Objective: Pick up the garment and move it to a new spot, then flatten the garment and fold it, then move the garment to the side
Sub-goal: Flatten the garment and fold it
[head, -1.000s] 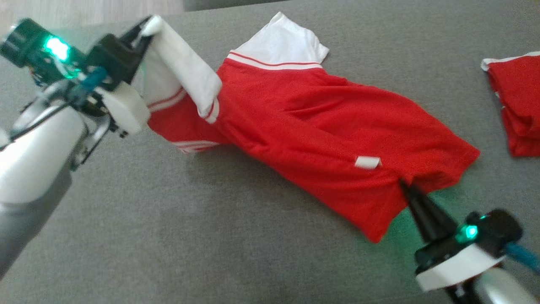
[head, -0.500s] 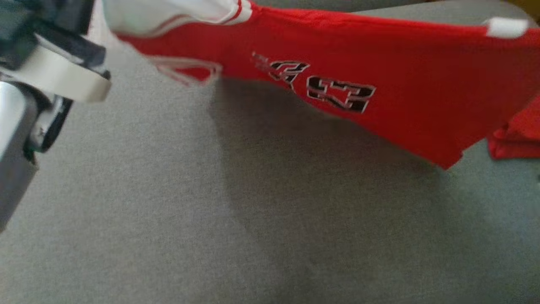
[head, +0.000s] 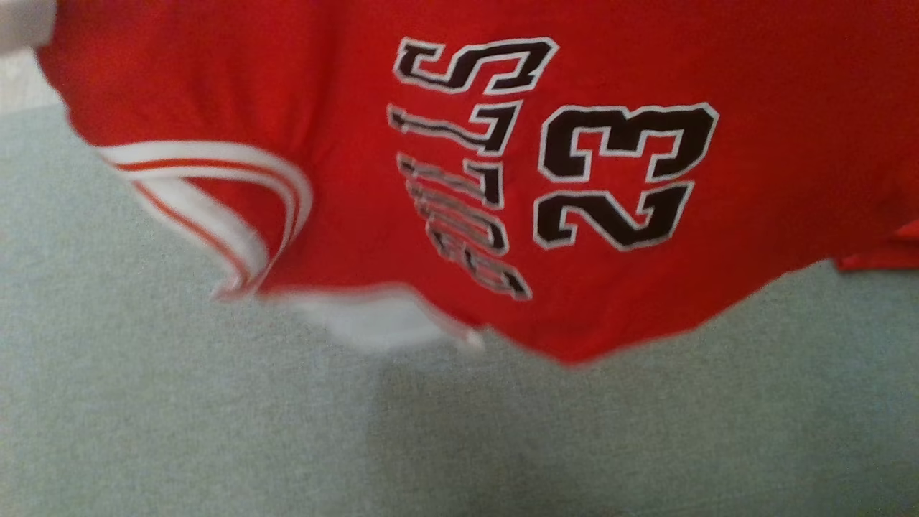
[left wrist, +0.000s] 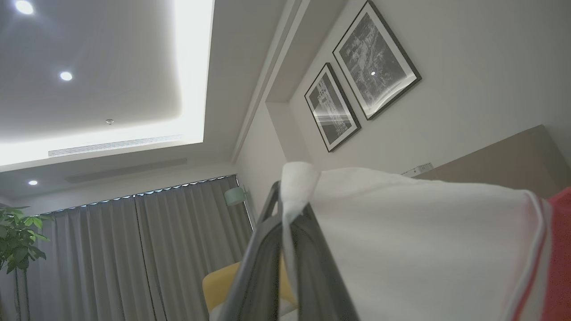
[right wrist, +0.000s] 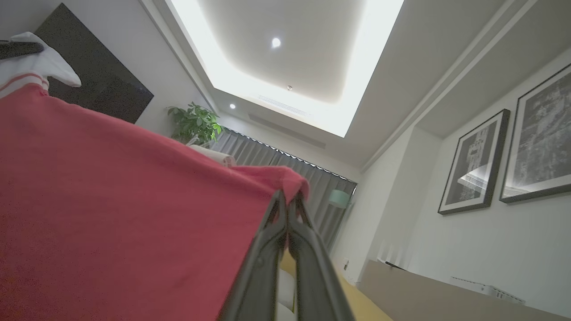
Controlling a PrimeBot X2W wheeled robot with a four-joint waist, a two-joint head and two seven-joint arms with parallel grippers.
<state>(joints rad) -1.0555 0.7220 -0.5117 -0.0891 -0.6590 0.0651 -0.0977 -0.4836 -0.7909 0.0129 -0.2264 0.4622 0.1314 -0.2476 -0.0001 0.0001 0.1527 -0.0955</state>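
Above grey surface (head: 179,431), claws pinching jersey (head: 359,179)

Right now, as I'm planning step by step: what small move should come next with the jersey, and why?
Probably lower both arms together, claws shut and apart, to lay the jersey on the bare grey surface. The left claw pinches the white sleeve, the right claw a red corner, and the jersey hangs spread in the air above it.

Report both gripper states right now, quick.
Left gripper: jaws shut on the garment, at its white sleeve.
Right gripper: jaws shut on the garment's red edge.
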